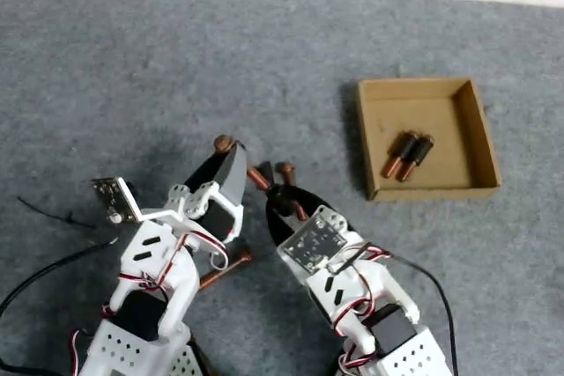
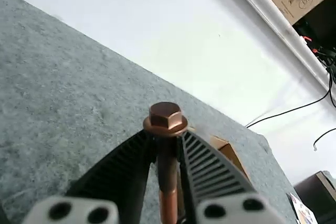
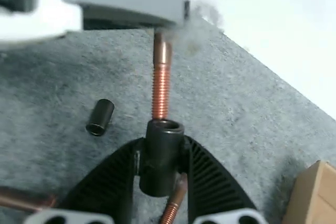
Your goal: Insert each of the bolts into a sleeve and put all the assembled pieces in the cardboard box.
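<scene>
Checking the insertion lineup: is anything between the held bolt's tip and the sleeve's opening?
Nothing visible stands between them. The bolt, clamped in the left hand, has its threaded tip right at the open mouth of the sleeve held by the right hand.

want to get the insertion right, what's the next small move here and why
Probably ease the bolt straight along its axis into the sleeve. The left jaws are shut on the bolt, the right jaws on the sleeve, and the threaded tip sits at the sleeve's mouth, roughly in line, with most of the thread outside.
</scene>
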Available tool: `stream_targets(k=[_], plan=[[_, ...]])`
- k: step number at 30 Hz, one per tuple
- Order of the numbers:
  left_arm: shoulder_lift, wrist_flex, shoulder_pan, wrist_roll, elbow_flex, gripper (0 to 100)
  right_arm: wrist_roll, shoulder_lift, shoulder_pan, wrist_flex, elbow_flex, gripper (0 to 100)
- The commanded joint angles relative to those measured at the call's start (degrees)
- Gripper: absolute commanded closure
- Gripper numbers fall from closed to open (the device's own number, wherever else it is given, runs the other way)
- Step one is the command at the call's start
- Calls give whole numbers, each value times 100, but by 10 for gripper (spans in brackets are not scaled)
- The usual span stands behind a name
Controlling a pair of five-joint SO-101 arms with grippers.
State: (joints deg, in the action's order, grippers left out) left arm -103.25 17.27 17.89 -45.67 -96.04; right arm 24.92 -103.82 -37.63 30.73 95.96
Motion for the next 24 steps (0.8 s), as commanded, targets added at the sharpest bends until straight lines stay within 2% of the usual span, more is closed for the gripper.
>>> stream_targets(k=[1, 24], plan=[[-154, -18, 66, -18, -119, 995, 149, -110, -66, -101, 690, 993], [-154, 0, 101, -26, 75, 995, 167, -101, -57, -92, 690, 993]])
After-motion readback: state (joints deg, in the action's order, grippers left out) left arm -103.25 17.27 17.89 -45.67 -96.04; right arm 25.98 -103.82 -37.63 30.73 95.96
